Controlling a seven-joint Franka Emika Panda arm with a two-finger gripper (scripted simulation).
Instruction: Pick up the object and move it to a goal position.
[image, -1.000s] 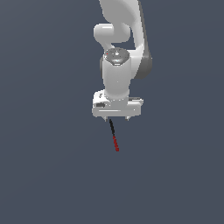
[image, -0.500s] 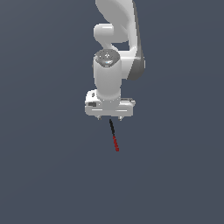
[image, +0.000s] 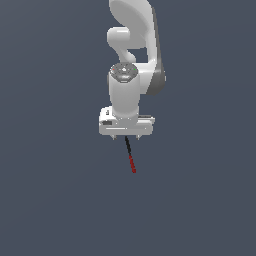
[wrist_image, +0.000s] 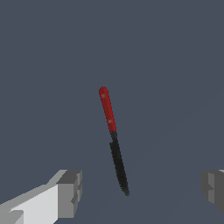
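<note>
The object is a very thin stick, black at one end and red at the other (image: 130, 156). In the exterior view it lies on the grey surface, its black end running under my white gripper (image: 126, 136). In the wrist view the stick (wrist_image: 113, 138) lies between my two fingers, which stand wide apart on either side of its black end. One grey fingertip (wrist_image: 70, 192) and the other (wrist_image: 213, 187) are both apart from the stick. The gripper is open and empty, above the stick.
A plain dark grey surface (image: 50, 200) fills both views. The white arm (image: 132, 60) rises behind the gripper. No goal marker shows.
The gripper has shifted slightly toward the exterior view's left and come down a little over the stick's black end. The stick has not moved.
</note>
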